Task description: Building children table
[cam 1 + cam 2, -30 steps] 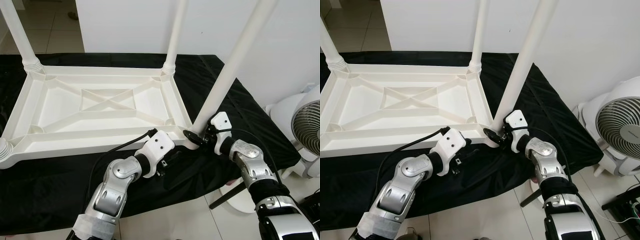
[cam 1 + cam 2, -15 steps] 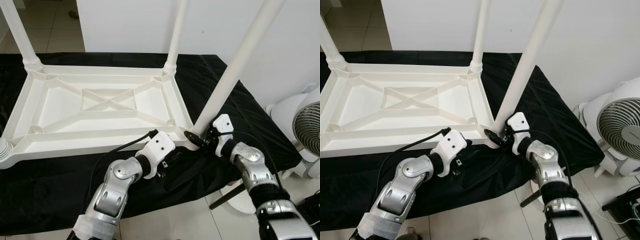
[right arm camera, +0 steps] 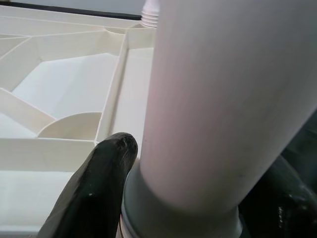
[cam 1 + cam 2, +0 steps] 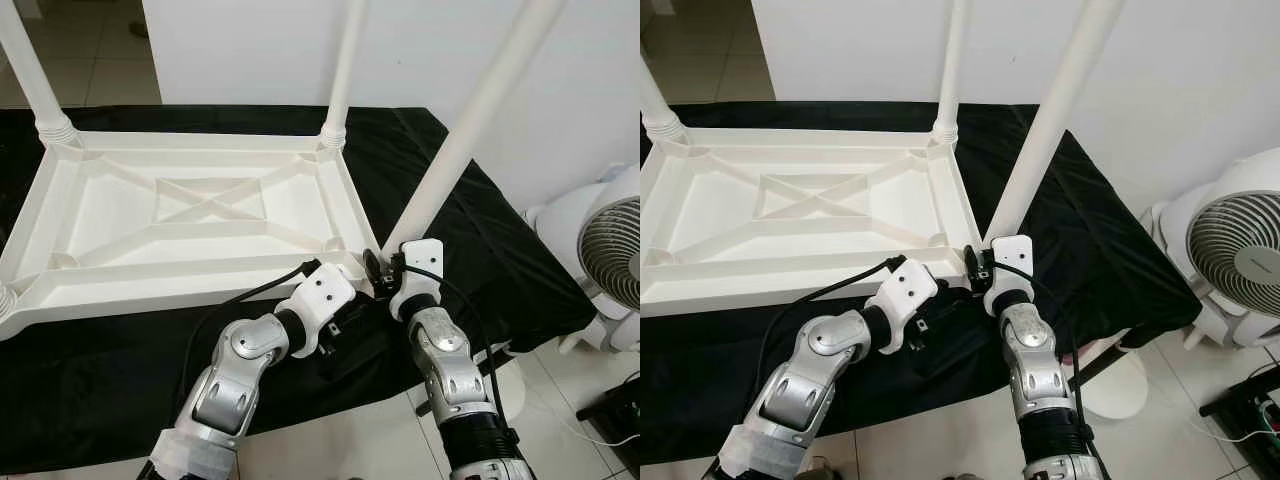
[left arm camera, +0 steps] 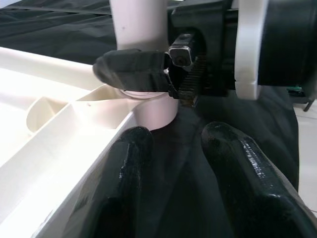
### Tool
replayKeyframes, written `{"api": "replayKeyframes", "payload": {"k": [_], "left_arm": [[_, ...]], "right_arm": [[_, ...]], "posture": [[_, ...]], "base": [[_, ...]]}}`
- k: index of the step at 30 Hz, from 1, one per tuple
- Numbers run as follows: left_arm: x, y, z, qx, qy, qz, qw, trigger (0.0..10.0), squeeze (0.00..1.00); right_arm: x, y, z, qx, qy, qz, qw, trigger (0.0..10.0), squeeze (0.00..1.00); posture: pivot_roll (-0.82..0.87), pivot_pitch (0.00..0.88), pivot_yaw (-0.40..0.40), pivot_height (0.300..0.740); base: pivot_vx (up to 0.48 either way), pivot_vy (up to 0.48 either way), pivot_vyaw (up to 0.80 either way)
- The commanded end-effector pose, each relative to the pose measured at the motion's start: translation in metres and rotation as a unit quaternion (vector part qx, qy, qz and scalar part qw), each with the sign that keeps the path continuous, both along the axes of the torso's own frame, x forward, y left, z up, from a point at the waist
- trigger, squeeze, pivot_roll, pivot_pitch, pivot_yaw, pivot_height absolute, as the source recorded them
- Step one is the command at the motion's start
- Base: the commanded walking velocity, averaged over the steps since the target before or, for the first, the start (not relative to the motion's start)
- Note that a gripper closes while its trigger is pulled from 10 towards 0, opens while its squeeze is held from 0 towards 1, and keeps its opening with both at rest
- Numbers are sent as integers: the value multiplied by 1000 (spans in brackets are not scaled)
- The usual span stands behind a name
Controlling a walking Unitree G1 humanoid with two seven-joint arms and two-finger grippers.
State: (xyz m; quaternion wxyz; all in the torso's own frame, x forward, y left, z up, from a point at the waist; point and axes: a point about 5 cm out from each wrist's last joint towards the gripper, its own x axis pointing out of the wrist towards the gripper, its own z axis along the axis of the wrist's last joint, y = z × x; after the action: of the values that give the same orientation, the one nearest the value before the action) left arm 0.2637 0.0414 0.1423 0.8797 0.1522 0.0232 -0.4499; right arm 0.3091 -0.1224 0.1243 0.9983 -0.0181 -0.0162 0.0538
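Tabletop (image 4: 200, 215) of white plastic lies upside down on a black cloth (image 4: 480, 250) draped over a low platform, ribbed underside w/ an X brace facing up. Room: pale tiled floor (image 4: 90, 70) behind, white wall (image 4: 250, 50) beyond, a white fan (image 4: 610, 260) at the robot's right, cut off by the frame edge.

Legs rise from the corners & run out of the top of both eye views, so their upper ends can't be seen. The far-left leg (image 4: 30, 75) & far-right leg (image 4: 342, 80) stand about upright in ribbed sockets. The near-right leg (image 4: 470, 130) has its long axis tilted, leaning away toward the robot's right as it climbs, foot at the near-right corner socket. The near-left corner is cut off at the frame's left edge.

Right gripper (image 4: 385, 268) sits at that leg's base, 2 black fingers (image 3: 94, 188) spread round the collar, 1 each side, pinching it; the far finger is mostly hidden behind the leg in the right wrist view. Left gripper (image 5: 173, 163) hangs just beside, at the tabletop's near rim, fingers a little apart w/ nothing between, tips over the cloth. A black cable (image 4: 240, 298) loops from the left wrist.
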Motion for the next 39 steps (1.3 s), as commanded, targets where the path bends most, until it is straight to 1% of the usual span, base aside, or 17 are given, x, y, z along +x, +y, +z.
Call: {"api": "replayKeyframes", "payload": {"k": [1, 6, 7, 11, 14, 15, 16, 18, 21, 24, 25, 26, 27, 29, 30, 33, 39], "left_arm": [[2, -1, -3, -2, -5, 40, 999, 10000, 0], [2, -2, -3, -3, -4, 38, 999, 10000, 0], [2, -2, -3, -3, -4, 38, 999, 10000, 0], [2, -2, -3, -4, -5, 40, 999, 10000, 0], [2, -2, -3, -5, -5, 41, 999, 10000, 0], [2, -3, -2, -5, -6, 41, 999, 10000, 0], [3, -3, -2, -5, -6, 41, 999, 10000, 0], [3, -4, -2, -5, -7, 39, 999, 10000, 0], [3, -4, -2, -5, -7, 39, 999, 10000, 0], [4, -3, -2, -4, -8, 38, 999, 10000, 0], [4, -3, -2, -4, -8, 38, 999, 10000, 0], [4, -3, -1, -3, -8, 37, 999, 10000, 0], [4, -3, -1, -3, -8, 37, 999, 10000, 0], [5, -3, -1, -1, -9, 35, 999, 10000, 0], [5, -3, -1, -1, -9, 35, 999, 10000, 0], [6, -2, 0, 1, -11, 34, 999, 10000, 0], [7, -1, 1, 1, -12, 35, 999, 10000, 0]], "right_arm": [[-8, 3, -12, 4, 31, 0, 1000, 10000, 0], [-10, 3, -10, 6, 31, 1, 999, 10000, 0], [-10, 2, -9, 12, 30, 6, 999, 10000, 1000], [-12, 4, -4, 24, 26, 7, 999, 10000, 1000], [-13, 3, 0, 29, 19, 32, 999, 10000, 1000], [-13, 2, 1, 20, 14, 56, 998, 10000, 1000], [-13, -4, 1, 13, 13, 80, 997, 10000, 0], [-12, -15, -1, -7, 10, 112, 994, 10000, 0], [-12, -19, -1, -17, 9, 123, 992, 10000, 0], [-11, -33, -1, -43, 12, 178, 983, 10000, 0], [-11, -33, -1, -43, 12, 178, 983, 10000, 0], [-9, -38, -2, -69, 9, 193, 979, 10000, 0], [-9, -38, -2, -69, 9, 193, 979, 10000, 0], [-5, -46, -4, -94, 13, 224, 970, 10000, 0], [-5, -46, -4, -94, 13, 224, 970, 10000, 0], [2, -49, -3, -103, 9, 257, 961, 10000, 0], [15, -46, -4, -111, 14, 278, 954, 10000, 0]], "posture": [[62, 51, -102, 740], [63, 51, -104, 740], [66, 49, -106, 740], [67, 46, -107, 740], [67, 40, -109, 740], [67, 39, -110, 740], [64, 35, -108, 740], [66, 33, -106, 740], [66, 33, -106, 740], [64, 31, -99, 740], [64, 31, -99, 740], [62, 29, -95, 740], [62, 29, -95, 740], [63, 28, -86, 740], [63, 28, -86, 740], [66, 28, -81, 740], [71, 36, -73, 740]], "base": [[0, 0, 0], [0, 0, 0], [0, 0, 0], [0, 0, 0], [0, 0, 0], [0, 0, 0], [0, 0, 0], [0, 0, 0], [0, 0, 0], [0, 0, 0], [0, 0, 0], [0, 0, 0], [0, 0, 0], [0, 0, 0], [0, 0, 0], [0, 0, 0], [0, 0, 0]]}}
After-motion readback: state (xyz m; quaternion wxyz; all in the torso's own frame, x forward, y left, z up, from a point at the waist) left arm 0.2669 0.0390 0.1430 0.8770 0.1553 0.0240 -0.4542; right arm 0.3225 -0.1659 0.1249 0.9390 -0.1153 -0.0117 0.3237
